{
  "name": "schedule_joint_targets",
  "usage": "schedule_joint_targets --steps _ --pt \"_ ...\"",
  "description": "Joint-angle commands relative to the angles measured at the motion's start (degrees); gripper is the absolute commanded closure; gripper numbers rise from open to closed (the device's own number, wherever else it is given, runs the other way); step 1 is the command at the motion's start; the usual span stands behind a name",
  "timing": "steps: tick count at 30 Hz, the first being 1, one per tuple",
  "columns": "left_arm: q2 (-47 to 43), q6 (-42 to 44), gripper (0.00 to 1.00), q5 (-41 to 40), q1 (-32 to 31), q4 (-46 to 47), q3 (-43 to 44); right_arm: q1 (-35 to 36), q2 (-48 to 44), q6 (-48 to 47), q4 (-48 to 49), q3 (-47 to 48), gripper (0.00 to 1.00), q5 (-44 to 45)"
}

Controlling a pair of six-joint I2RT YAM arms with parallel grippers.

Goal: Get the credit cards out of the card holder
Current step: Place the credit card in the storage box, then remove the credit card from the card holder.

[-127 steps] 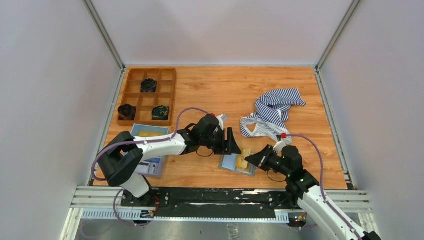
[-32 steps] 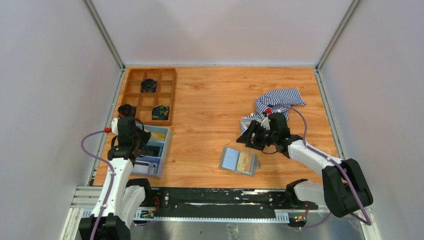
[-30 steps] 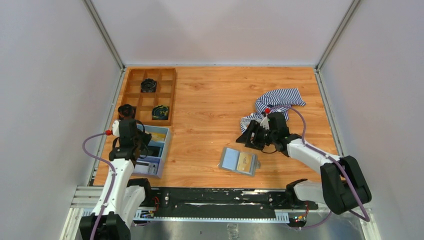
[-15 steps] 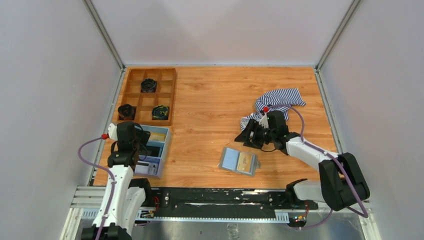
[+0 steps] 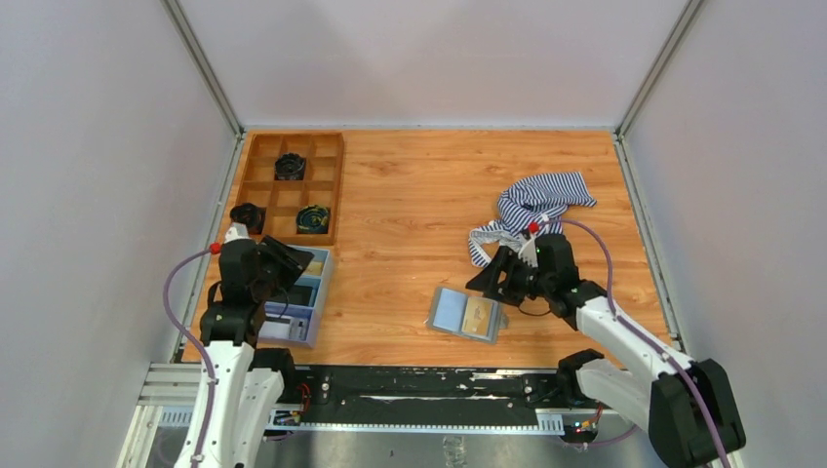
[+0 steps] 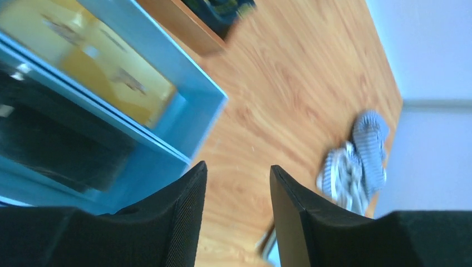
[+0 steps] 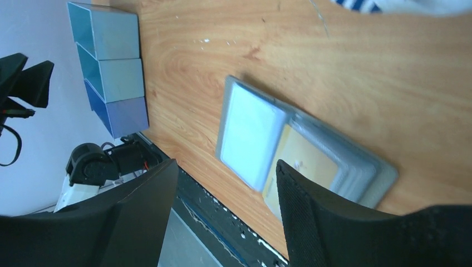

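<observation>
The card holder [image 5: 464, 314] lies open on the table near the front edge, pale blue lining [image 7: 250, 132] on the left. A tan credit card [image 5: 477, 312] [image 7: 303, 160] sits in its right half. More yellow credit cards [image 6: 94, 60] lie in the far compartment of the blue tray [image 5: 314, 294]. My left gripper [image 5: 294, 259] [image 6: 238, 173] hovers over the tray, open, with nothing between its fingers. My right gripper [image 5: 490, 281] [image 7: 225, 169] hangs open just behind and above the card holder's right half, holding nothing.
A wooden organizer [image 5: 288, 185] with dark round parts stands at the back left, beyond the tray [image 6: 186, 92] [image 7: 111, 72]. A striped cloth [image 5: 531, 214] [image 6: 356, 156] lies bunched behind my right arm. The black front rail [image 5: 419, 390] runs along the near edge.
My left gripper has moved over the blue tray and turned to point right. My right arm has swung its elbow nearer and opened its gripper near the card holder.
</observation>
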Motion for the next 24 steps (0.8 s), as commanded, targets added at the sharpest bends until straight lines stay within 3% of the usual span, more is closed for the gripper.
schedule_joint_targets --steps 1,7,13,17,24 --pt "-1.8 1.7 0.49 7.9 -8.7 -1.4 -0.1 -0.1 -7.2 3.1 -8.9 -5.1 0.31 3.4" --pt "2.8 -1.2 0.43 1.5 -29.7 0.6 2.0 0.5 -15.7 6.5 -10.9 -11.0 0.32 4.7" --pt "17.8 -3.0 0.38 5.9 -45.0 18.7 0.8 1.2 -17.7 9.0 -9.2 -13.1 0.32 5.4" --pt "29.6 -5.1 0.35 8.2 -50.9 30.9 1.6 1.3 -18.0 10.2 -7.7 -13.9 0.32 5.7" --pt "44.3 -4.7 0.38 12.2 -55.3 36.7 9.0 1.8 -22.1 11.2 -9.3 -12.7 0.33 6.5"
